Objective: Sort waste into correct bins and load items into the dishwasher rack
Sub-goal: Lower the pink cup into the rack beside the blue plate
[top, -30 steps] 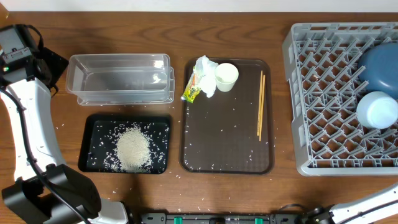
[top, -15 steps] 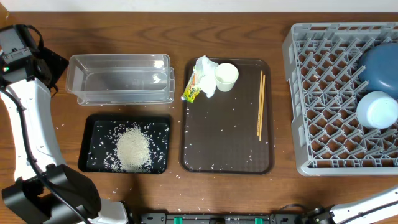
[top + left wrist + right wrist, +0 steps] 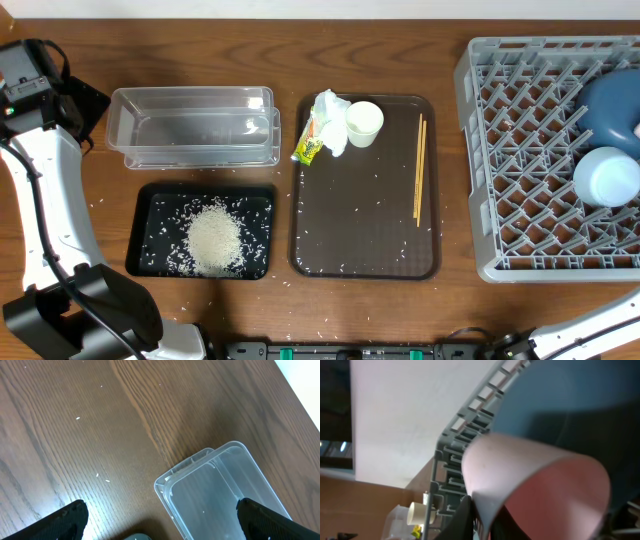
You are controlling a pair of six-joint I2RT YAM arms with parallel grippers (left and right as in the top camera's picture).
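The left gripper (image 3: 160,527) hangs with its 2 fingers spread wide and empty above the clear rectangular plastic tub (image 3: 220,495). The small pink cup (image 3: 530,480) is close against the large deep-blue round plate (image 3: 560,400) in the square grey plastic rack (image 3: 462,435). The right gripper (image 3: 481,525) is at the cup's rim, pinching or not I cannot tell.

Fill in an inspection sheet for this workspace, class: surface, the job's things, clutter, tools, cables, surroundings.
Surface: wooden table, stray rice grains scattered.
Job's things: clear tub nearly empty; black tray holds rice pile; tissue, wrapper, white cup on brown tray; blue plate, light-blue bowl in rack; pink cup at right tool, before plate.
Clutter: chopsticks on brown tray.
Tools: left tool open, empty, over tub corner; right tool's grip unclear.
Cables: thin cable along left arm.
Surroundings: white wall beyond rack.
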